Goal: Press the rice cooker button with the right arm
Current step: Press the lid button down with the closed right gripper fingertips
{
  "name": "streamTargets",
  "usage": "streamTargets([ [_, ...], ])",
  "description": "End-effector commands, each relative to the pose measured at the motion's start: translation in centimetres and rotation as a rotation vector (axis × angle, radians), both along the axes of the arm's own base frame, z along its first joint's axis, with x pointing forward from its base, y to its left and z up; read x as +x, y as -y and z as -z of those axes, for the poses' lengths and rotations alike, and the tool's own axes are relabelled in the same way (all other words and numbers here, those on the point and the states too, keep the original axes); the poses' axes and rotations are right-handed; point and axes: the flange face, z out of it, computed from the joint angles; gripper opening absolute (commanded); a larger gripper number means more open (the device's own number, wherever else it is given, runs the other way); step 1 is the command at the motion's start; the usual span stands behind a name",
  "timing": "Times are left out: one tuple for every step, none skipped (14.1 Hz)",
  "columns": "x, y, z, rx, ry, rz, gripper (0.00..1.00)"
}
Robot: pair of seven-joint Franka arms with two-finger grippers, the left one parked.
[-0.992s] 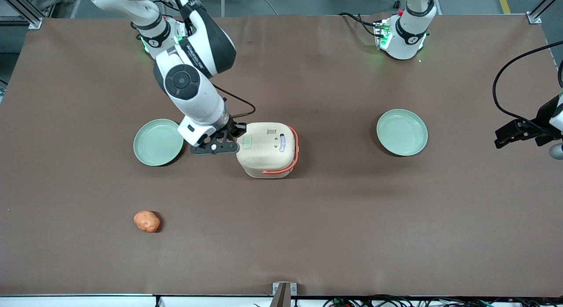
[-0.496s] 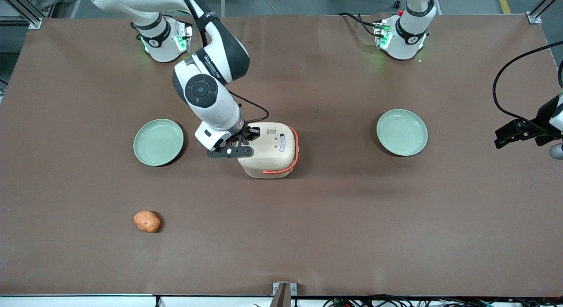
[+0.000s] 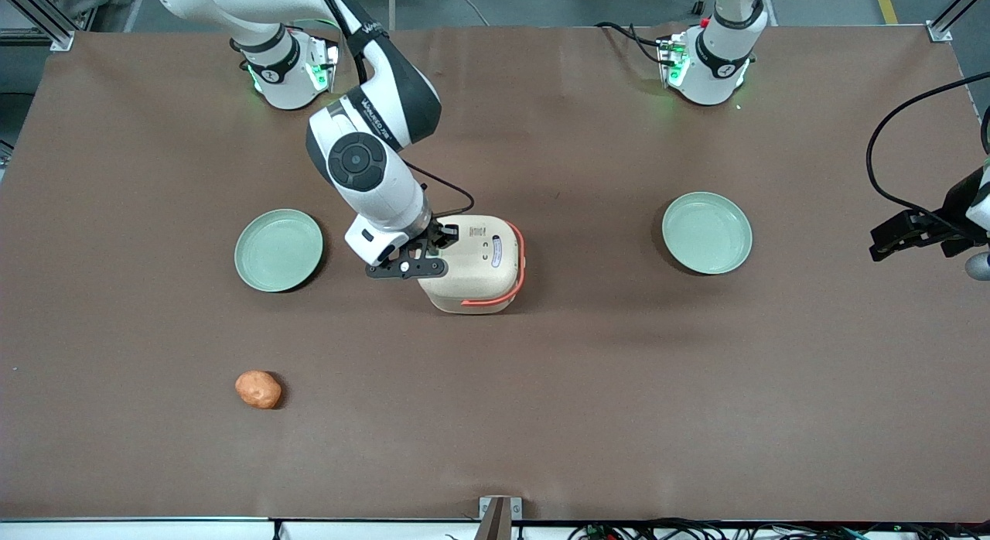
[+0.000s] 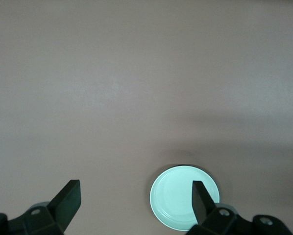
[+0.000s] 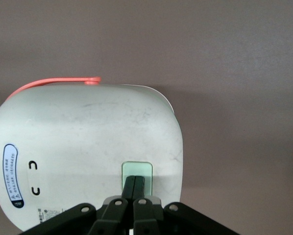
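Front view, read left to right across the frame. At lower left lay a small orange lump [image 3: 258,389], untouched and well apart from everything else. Above it, left of centre, sat a green plate [image 3: 278,250] with nothing on it that I could see. Just beside that plate the right arm [image 3: 363,165] reached down from the upper left, and its gripper [image 3: 433,250] was over the edge of the rice cooker [image 3: 476,265] that faces the working arm's end of the table. The cooker stood at centre frame, lid down, orange handle [image 3: 518,265] along the edge toward the parked arm's end. A second green plate [image 3: 707,232] sat at right of centre, well apart from the cooker.

In the right wrist view the fingers [image 5: 135,188] were pressed together with no gap, holding nothing, and their joined tip lay on the pale green button [image 5: 137,171] set in the cooker's [image 5: 87,142] lid.

Judgement: the approach was done and the tip was placed on the button. I could not tell whether the button had been pushed in; the lid showed no lift in either view. What I reckoned was left: confirm the press with a little more downward push, then lift clear. Risk was the tip sliding off the button's edge, or the light cooker shifting.
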Motion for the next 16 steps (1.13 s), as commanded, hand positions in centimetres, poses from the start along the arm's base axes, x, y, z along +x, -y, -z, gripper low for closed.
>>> streamTargets([
  [0.1, -0.3, 1.1, -0.002, -0.016, 0.015, 0.00],
  [0.1, -0.3, 1.4, -0.009, -0.015, 0.012, 0.00],
  [0.2, -0.4, 1.9, -0.010, -0.015, 0.013, 0.00],
  [0.2, -0.5, 2.1, -0.008, -0.011, 0.013, 0.00],
  [0.2, -0.5, 2.3, -0.009, -0.012, 0.013, 0.00],
  [0.2, -0.5, 2.5, -0.011, -0.014, 0.013, 0.00],
  [0.2, -0.5, 2.6, -0.011, -0.014, 0.013, 0.00],
  [0.3, -0.5, 2.5, -0.011, -0.014, 0.013, 0.00],
  [0.3, -0.4, 2.5, -0.013, -0.020, 0.013, 0.00],
  [0.3, -0.2, 2.4, -0.015, -0.024, 0.016, 0.00],
  [0.4, 0.0, 1.7, -0.009, -0.019, 0.015, 0.00],
  [0.3, 0.0, 1.1, -0.007, -0.019, 0.011, 0.00],
  [0.2, 0.5, 0.0, -0.010, -0.031, 0.013, 0.00],
  [0.1, 0.9, -1.2, -0.016, -0.045, 0.011, 0.01],
  [0.0, 1.2, -2.1, -0.020, -0.059, 0.015, 0.01],
  [-0.2, 1.3, -3.5, -0.020, -0.065, 0.016, 0.01],
])
